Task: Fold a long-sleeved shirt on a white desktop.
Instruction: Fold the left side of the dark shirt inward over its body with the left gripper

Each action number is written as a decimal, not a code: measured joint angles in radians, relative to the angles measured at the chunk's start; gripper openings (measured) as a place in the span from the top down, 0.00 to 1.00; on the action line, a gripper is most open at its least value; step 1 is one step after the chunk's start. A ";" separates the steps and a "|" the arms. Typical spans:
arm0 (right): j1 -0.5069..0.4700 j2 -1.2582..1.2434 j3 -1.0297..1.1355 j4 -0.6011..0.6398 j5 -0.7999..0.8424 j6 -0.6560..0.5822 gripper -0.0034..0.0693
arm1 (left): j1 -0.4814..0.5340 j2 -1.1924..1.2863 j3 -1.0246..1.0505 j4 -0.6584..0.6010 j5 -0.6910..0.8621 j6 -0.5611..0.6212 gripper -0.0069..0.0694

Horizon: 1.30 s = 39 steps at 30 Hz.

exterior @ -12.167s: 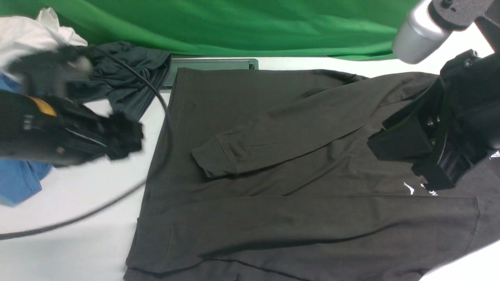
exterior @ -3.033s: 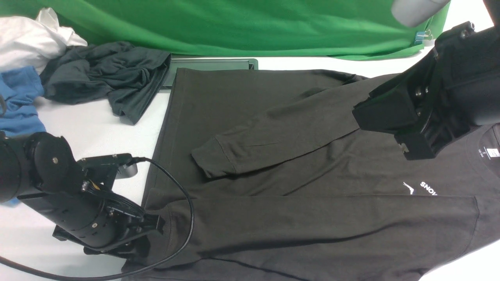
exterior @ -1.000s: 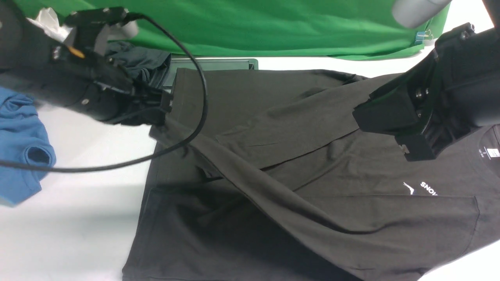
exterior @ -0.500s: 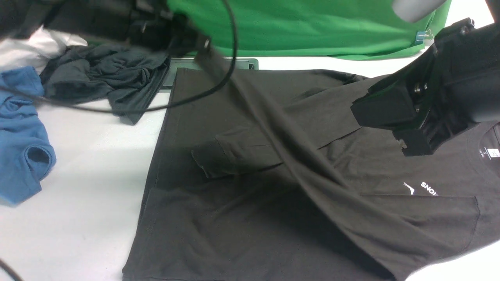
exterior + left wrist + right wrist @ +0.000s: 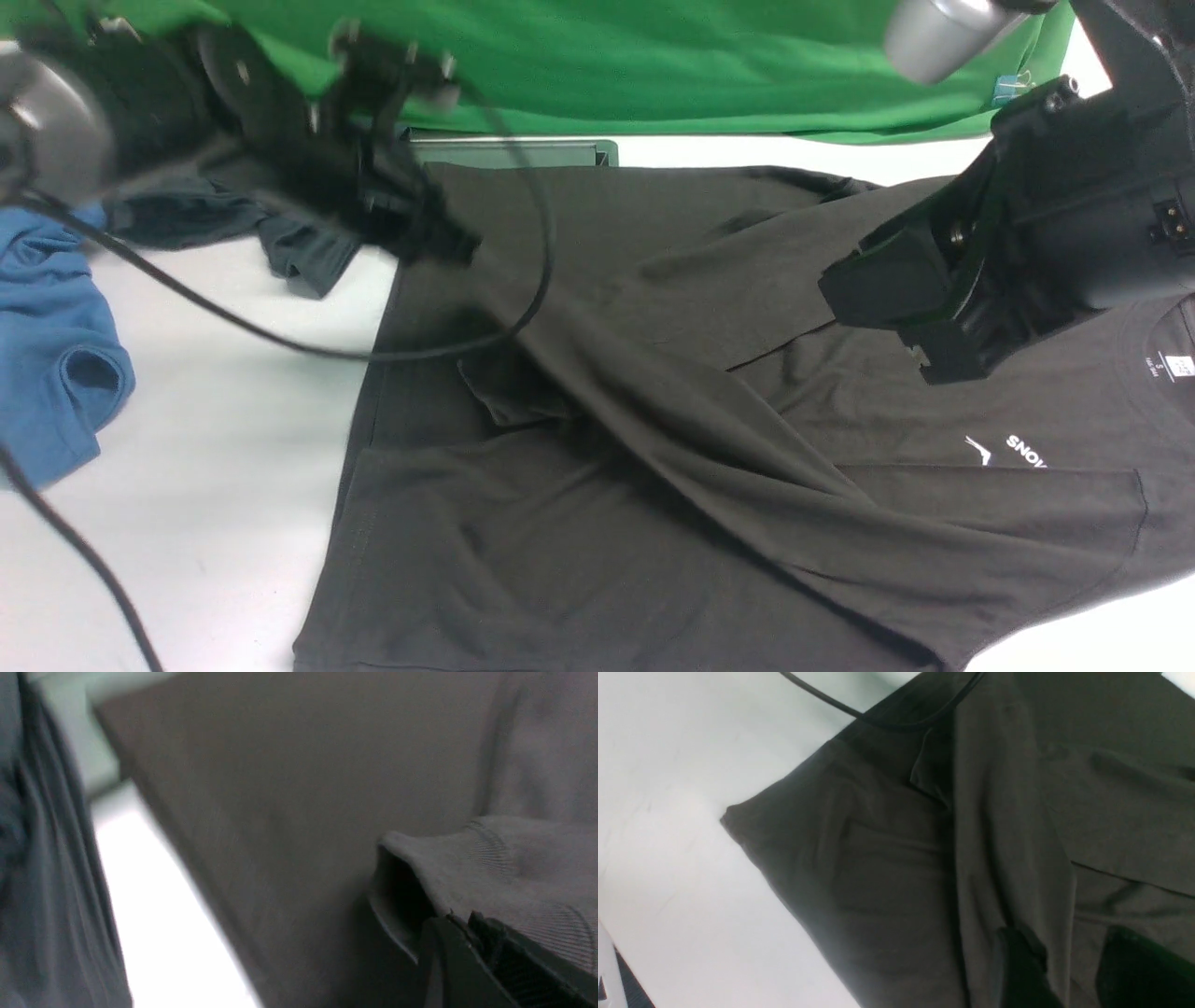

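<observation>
Swinging the sleeve (image 5: pixel 709 439) over | our left jaws pinch its cuff (image 5: pixel 504 858), now lower, by the far left corner of the long-sleeved shirt (image 5: pixel 607 560) | shirt lies flat on the bench (image 5: pixel 205 467) | right jaws half open, holding nothing | we think: let go next

bright even light, soft shadows on the white desktop (image 5: pixel 187 523), left arm (image 5: pixel 280 140) motion-blurred, left wrist view smeared
</observation>
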 joint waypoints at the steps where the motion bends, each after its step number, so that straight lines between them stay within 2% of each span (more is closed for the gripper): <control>1: 0.000 0.000 0.000 0.000 0.000 0.000 0.62 | 0.003 0.020 0.002 0.009 0.000 -0.014 0.84; 4: 0.000 0.001 0.000 0.000 0.001 0.000 0.62 | 0.004 0.046 0.004 0.025 0.003 -0.077 0.78; 7: 0.000 0.001 0.000 0.000 0.003 0.001 0.62 | 0.005 0.045 -0.004 0.031 0.035 -0.148 0.64; 9: 0.000 0.002 0.000 0.000 0.003 0.001 0.62 | 0.007 0.043 -0.010 0.032 0.058 -0.187 0.59; 11: 0.000 0.002 0.000 0.000 0.004 0.001 0.62 | 0.017 0.038 -0.029 0.033 0.132 -0.316 0.45; 14: 0.000 0.002 0.000 0.000 0.006 0.001 0.62 | 0.040 0.037 -0.052 0.029 0.196 -0.440 0.27; 17: 0.000 0.003 0.000 0.000 0.007 0.001 0.62 | 0.079 0.035 -0.059 -0.002 0.199 -0.475 0.14; 19: 0.000 0.003 0.000 0.000 0.007 0.001 0.62 | 0.105 0.039 -0.061 -0.051 0.199 -0.461 0.09; 23: 0.000 0.003 0.000 0.000 0.006 0.001 0.62 | 0.127 0.060 -0.062 -0.164 0.204 -0.372 0.09; 27: 0.000 0.003 0.000 0.000 0.004 0.001 0.62 | 0.128 0.090 -0.062 -0.309 0.228 -0.254 0.18; 31: 0.000 0.003 0.000 0.000 0.001 0.001 0.62 | 0.128 0.102 -0.062 -0.317 0.232 -0.256 0.27; 34: 0.000 0.003 0.000 0.000 0.000 0.002 0.62 | 0.128 0.118 -0.062 -0.270 0.232 -0.303 0.38; 39: 0.000 0.003 0.000 0.000 -0.001 0.002 0.62 | 0.128 0.126 -0.062 -0.221 0.232 -0.345 0.42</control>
